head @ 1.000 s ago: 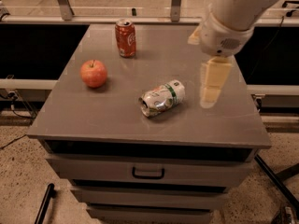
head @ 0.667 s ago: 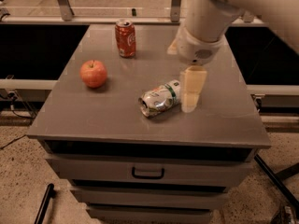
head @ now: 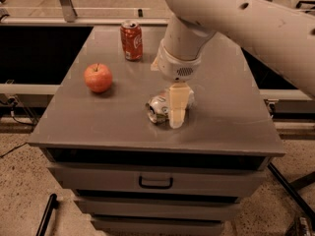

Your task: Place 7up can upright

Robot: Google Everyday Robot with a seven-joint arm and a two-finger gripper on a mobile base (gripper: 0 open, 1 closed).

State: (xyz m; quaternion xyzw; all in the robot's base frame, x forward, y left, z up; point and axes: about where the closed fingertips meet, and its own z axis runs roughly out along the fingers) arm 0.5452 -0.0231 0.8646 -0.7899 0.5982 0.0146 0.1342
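The 7up can lies on its side near the middle front of the grey cabinet top, silver end facing front left. It is dented and partly hidden behind the gripper. My gripper hangs from the white arm, pointing down, right over the can's right half. Its cream-coloured fingers hang above the cabinet top beside and in front of the can.
A red-orange soda can stands upright at the back of the top. A red apple sits at the left. The cabinet has drawers with a black handle below. Railings run behind.
The arm has swung left and the gripper has moved from the can's right side to directly over the can. The can has not visibly moved.
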